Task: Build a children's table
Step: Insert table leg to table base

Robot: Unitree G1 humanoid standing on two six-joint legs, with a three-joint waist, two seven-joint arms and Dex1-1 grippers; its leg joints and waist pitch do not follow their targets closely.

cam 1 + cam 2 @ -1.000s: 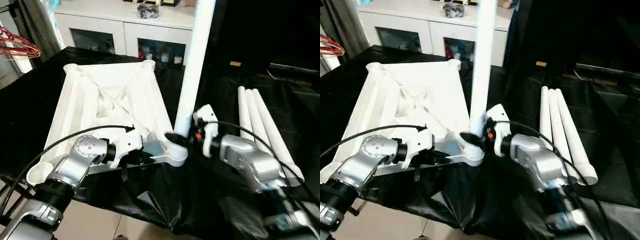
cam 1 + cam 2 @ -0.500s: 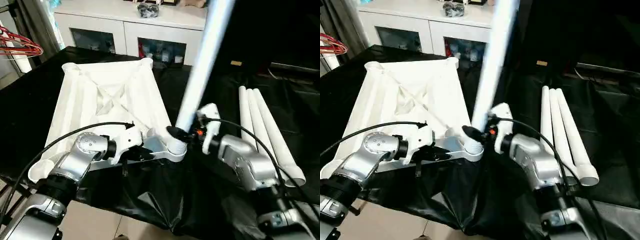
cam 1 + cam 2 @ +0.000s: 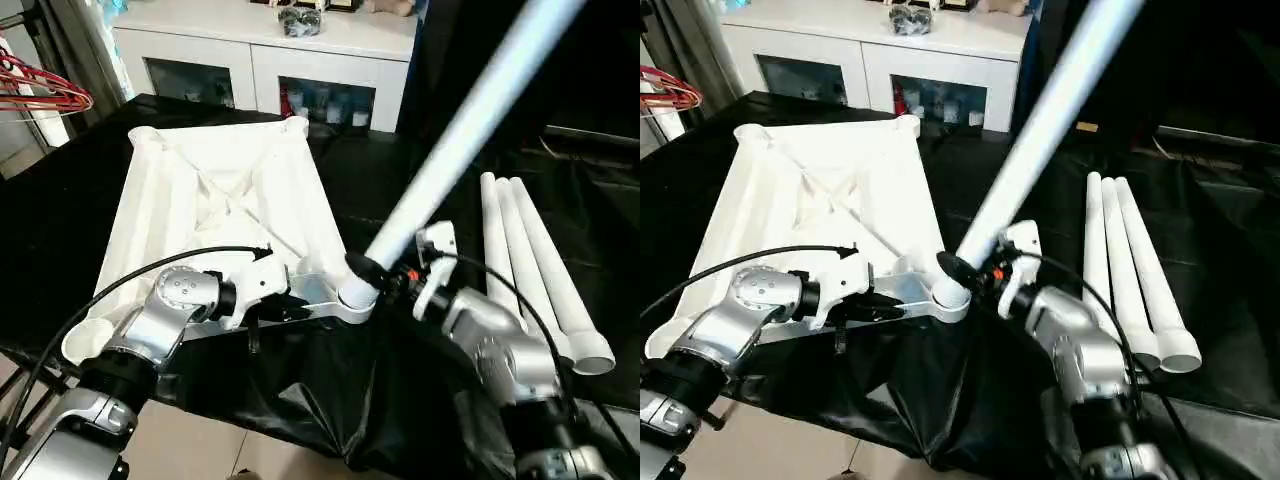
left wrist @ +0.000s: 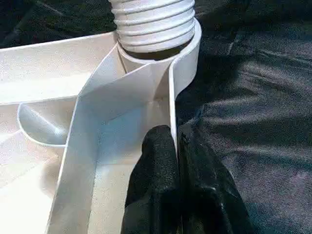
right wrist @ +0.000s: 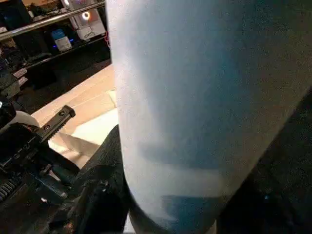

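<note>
Black cloth covers the surface. At 6 o'clock, the left gripper point(image 4: 176, 161) pinches the tabletop point(image 3: 215, 215) rim, steadying it; right gripper point(image 3: 385, 277) clamps the tilted leg point(image 3: 455, 140) at the near-right socket point(image 3: 355, 297). Spare legs point(image 3: 535, 265) wait at 3 o'clock.

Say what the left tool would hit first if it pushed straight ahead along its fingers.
Probably the corner socket of the tabletop, where the leg sits by its threaded end. The left tool is shut on the rim wall leading straight to that socket; the depth is hard to judge.

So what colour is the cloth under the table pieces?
Black cloth, best seen in the left eye view.
</note>
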